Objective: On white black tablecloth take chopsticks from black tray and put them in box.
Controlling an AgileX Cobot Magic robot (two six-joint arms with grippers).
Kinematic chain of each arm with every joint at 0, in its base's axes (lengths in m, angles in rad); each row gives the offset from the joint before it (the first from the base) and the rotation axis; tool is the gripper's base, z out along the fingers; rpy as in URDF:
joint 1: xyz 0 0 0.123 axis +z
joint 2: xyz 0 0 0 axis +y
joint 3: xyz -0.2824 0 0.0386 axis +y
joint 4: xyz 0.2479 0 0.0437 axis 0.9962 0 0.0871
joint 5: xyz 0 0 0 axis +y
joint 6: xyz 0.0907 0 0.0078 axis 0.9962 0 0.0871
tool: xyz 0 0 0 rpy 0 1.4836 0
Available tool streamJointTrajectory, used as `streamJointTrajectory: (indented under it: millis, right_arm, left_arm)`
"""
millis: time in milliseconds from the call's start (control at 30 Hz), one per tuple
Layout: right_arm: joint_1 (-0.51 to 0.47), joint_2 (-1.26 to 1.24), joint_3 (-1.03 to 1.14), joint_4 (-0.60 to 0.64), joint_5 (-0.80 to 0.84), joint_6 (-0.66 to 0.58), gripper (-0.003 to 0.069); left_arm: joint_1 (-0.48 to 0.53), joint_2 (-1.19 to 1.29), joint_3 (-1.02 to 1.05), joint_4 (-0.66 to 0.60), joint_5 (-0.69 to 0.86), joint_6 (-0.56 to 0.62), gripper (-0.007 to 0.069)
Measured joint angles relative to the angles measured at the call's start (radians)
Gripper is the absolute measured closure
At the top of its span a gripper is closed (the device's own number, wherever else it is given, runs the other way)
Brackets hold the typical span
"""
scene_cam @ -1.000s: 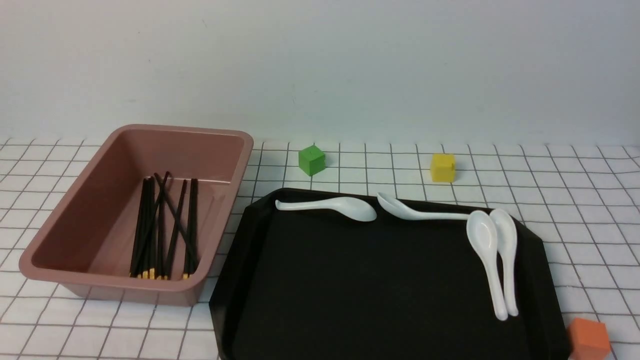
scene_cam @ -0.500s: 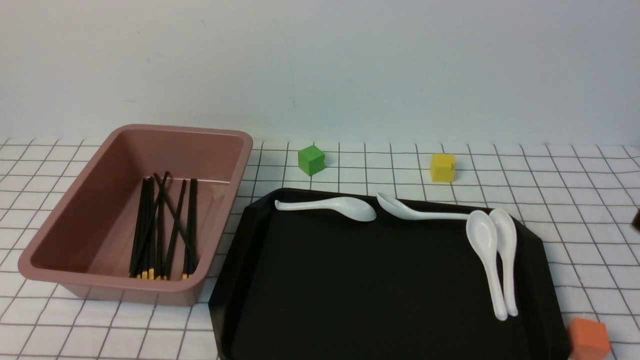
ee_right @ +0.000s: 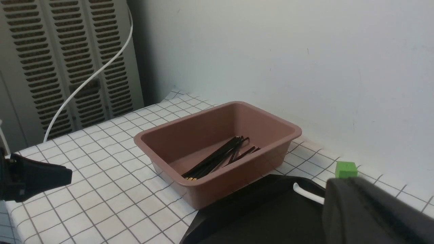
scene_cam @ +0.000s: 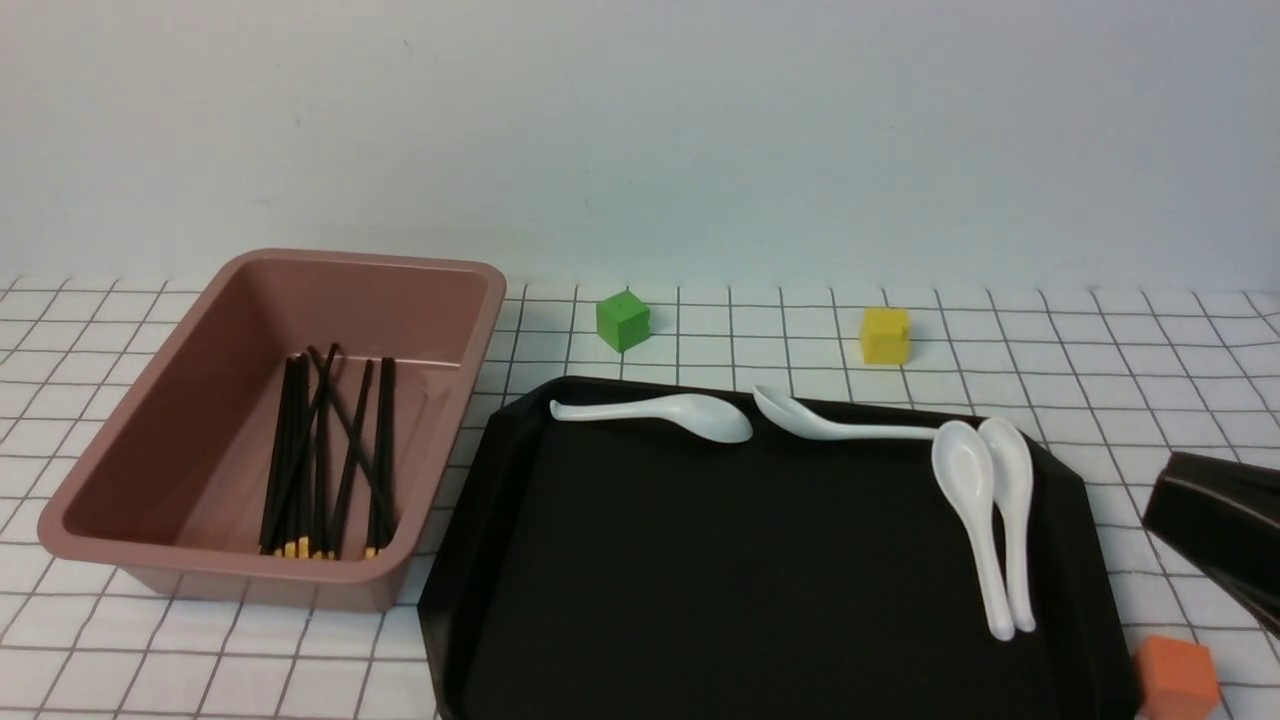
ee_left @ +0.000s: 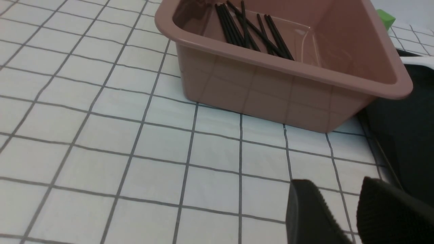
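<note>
The dusty-pink box (scene_cam: pixel 150 440) stands at the left on the checked tablecloth (scene_cam: pixel 1150 360). Several black chopsticks (scene_cam: pixel 330 460) lie inside it, gold tips toward me; they also show in the left wrist view (ee_left: pixel 251 30) and the right wrist view (ee_right: pixel 217 157). The black tray (scene_cam: pixel 720 580) beside it holds only white spoons (scene_cam: pixel 980 510). My right gripper (scene_cam: pixel 1165 505) reaches in from the right edge, off the tray's right rim; in its wrist view (ee_right: pixel 339 196) the fingers look pressed together and empty. My left gripper (ee_left: pixel 334 203) is open and empty above the cloth, in front of the box.
A green cube (scene_cam: pixel 623 321) and a yellow cube (scene_cam: pixel 886 335) sit behind the tray. An orange cube (scene_cam: pixel 1178 678) sits at its front right corner, under my right arm. A wall closes the back. A radiator and white cable (ee_right: pixel 84 84) stand beyond the left edge.
My right gripper has come into the front view from the right edge and moved lower. Nothing else has moved.
</note>
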Motion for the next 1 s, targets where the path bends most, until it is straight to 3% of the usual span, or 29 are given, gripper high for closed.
streamJointTrajectory:
  millis: [533, 700, 800, 1000]
  right_arm:
    - [0.000, 0.000, 0.021, -0.002, -0.012, 0.000, 0.0638]
    - [-0.009, -0.037, 0.130, -0.020, -0.072, -0.086, 0.0631]
    - [-0.075, -0.086, 0.223, 0.034, -0.116, -0.146, 0.0627]
    - [-0.341, -0.236, 0.383, 0.199, -0.138, -0.181, 0.0621]
  left_arm:
    - [0.000, 0.000, 0.000, 0.000, 0.000, 0.000, 0.0386]
    - [0.000, 0.000, 0.000, 0.000, 0.000, 0.000, 0.0386]
    - [0.000, 0.000, 0.000, 0.000, 0.000, 0.000, 0.0386]
    - [0.000, 0.000, 0.000, 0.000, 0.000, 0.000, 0.0386]
